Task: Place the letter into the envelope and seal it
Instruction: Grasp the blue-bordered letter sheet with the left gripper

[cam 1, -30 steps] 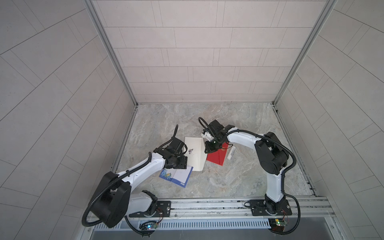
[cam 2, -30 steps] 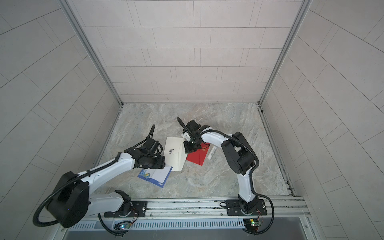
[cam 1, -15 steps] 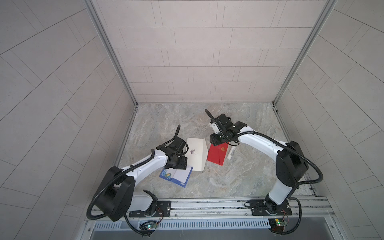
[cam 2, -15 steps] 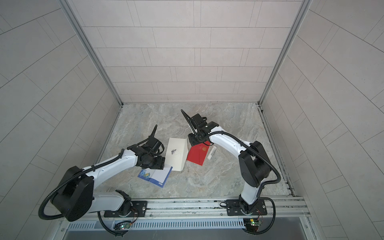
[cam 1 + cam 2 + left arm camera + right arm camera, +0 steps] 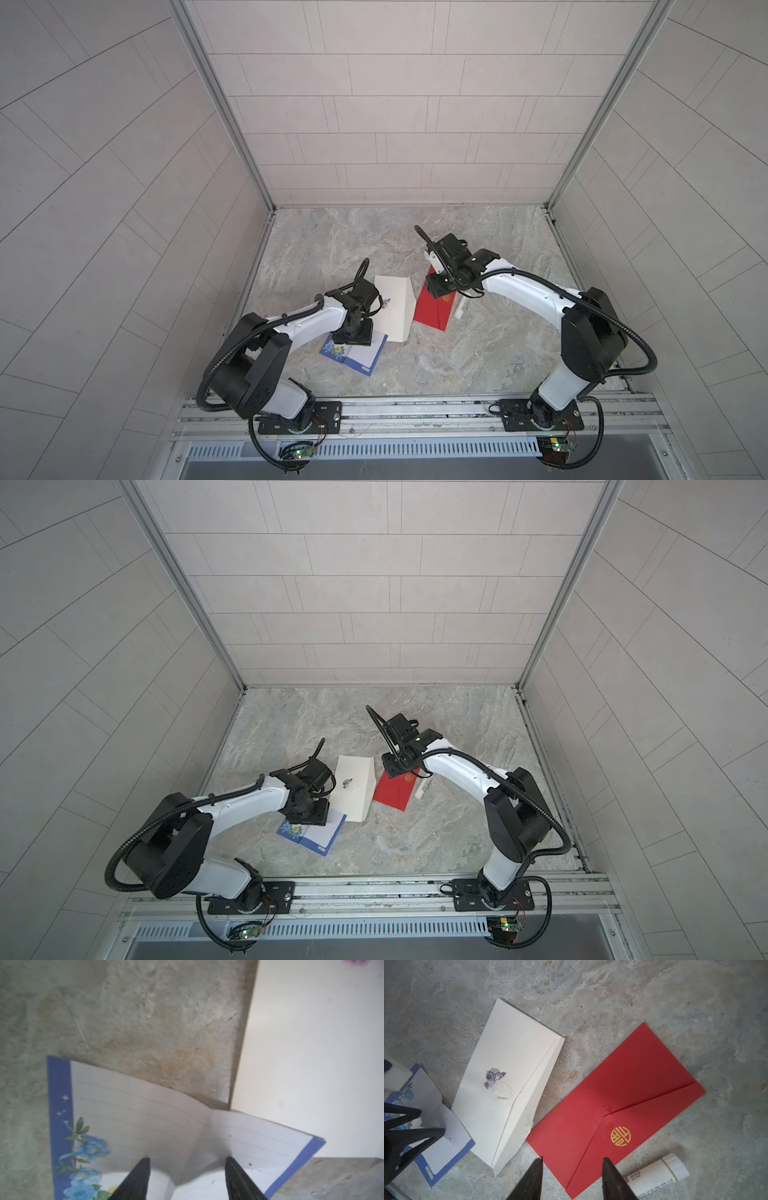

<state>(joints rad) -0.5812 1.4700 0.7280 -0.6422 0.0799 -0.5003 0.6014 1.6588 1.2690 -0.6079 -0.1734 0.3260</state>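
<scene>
Marbled tabletop (image 5: 478,249), cream envelope (image 5: 395,307), red envelope (image 5: 434,309), lined letter (image 5: 361,357), glue stick (image 5: 460,309)

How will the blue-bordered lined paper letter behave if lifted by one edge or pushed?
Likely floppy: the blue-bordered lined paper letter humps up along its crease. Probably very light, being one thin folded sheet, so a push may slide it over the marble-patterned tabletop.

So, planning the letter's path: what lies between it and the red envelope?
The white envelope, flat between letter and red envelope; both top views show it.
</scene>
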